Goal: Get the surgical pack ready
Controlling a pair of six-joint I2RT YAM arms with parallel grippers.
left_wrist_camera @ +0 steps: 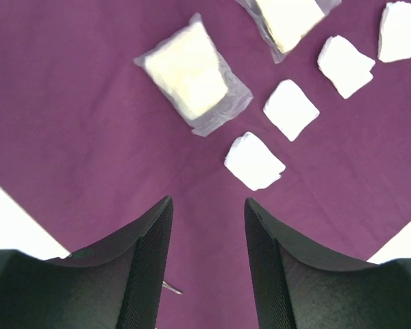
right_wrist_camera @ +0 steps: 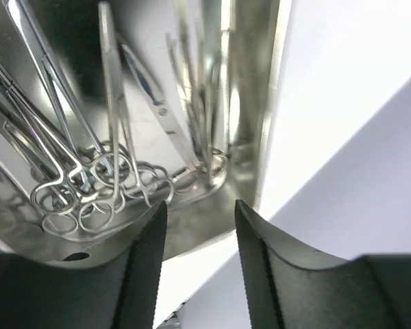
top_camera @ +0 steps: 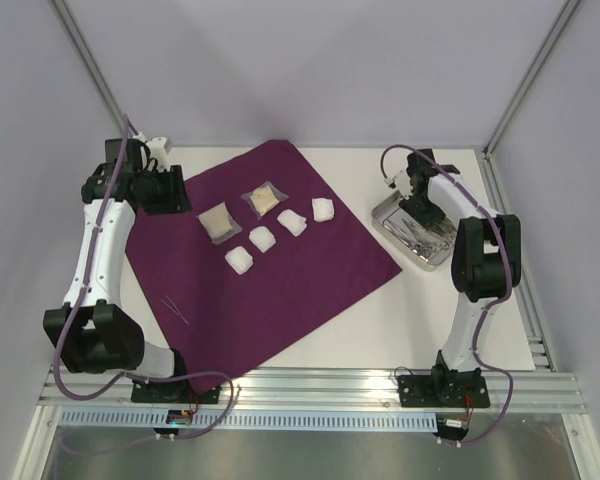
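While I read the top view as a clock face, twelve o'clock pointing away from the arm bases, the purple cloth [top_camera: 280,290] lies flat as a diamond on the white table [top_camera: 460,320], covering centre and left; four white gauze pads [top_camera: 263,239] sit on it in a diagonal row running from 8 o'clock toward 2 o'clock, each apart from the next; two tan packets [top_camera: 219,222] lie just beside that row on its 11 o'clock side, also on the cloth; one thin steel instrument [top_camera: 176,308] rests alone near the cloth's 8 o'clock edge, too small for me to name its type; the steel tray [top_camera: 380,216] stands off the cloth at its 3 o'clock side, on bare table, with a heap of forceps [top_camera: 430,237] inside; left gripper [top_camera: 166,192] hangs over the cloth's 10 o'clock edge; its wrist view shows the fingers [left_wrist_camera: 147,260] parted with cloth and the tip of the thin steel instrument showing between them, jaws released, nothing grasped, the nearest gauze pad and packet lying beyond the tips; right gripper [top_camera: 418,208] sits above the tray's 11 o'clock end; from its wrist camera the jaws stand apart and grasp nothing, the ring handles of the forceps [right_wrist_camera: 89,185] tangled in the tray beyond the fingertips, the tray wall [right_wrist_camera: 250,103] and white table visible past the gap.
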